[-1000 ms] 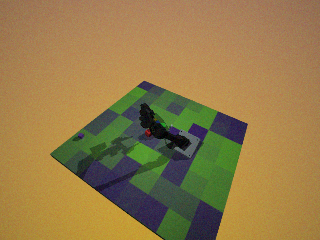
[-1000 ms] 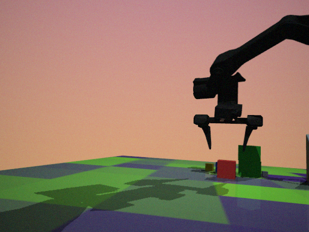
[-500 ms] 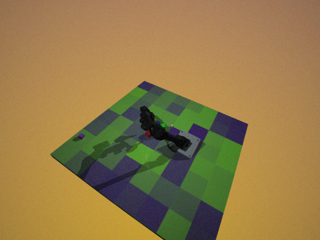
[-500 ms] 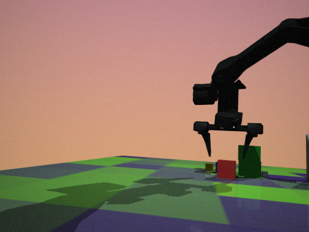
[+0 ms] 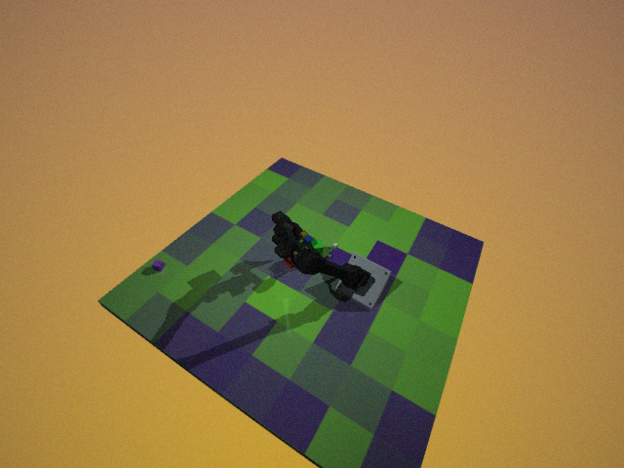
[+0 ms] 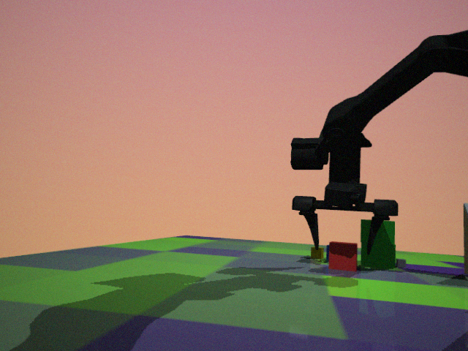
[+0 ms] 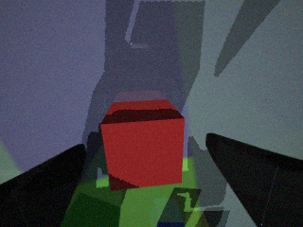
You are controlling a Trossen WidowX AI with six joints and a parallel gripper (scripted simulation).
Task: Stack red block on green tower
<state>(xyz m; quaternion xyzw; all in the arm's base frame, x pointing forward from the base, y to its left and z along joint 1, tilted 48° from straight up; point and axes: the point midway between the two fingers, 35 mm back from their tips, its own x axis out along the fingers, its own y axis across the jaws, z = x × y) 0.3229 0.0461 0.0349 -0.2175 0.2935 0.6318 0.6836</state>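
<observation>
You are hovering the gripper [image 6: 343, 241], spread wide and holding nothing, over the red block [image 6: 342, 256], sitting just left of the green tower [image 6: 377, 244]; it is looking rigid and light, so pinch its flat opposite sides.

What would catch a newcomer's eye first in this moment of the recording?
The black gripper hangs open, fingers wide, straddling the red block on the checkered floor. Just right of the block stands the taller green tower, one finger overlapping it in the exterior view. In the wrist view the red block fills the middle between the two dark fingers, untouched.
</observation>
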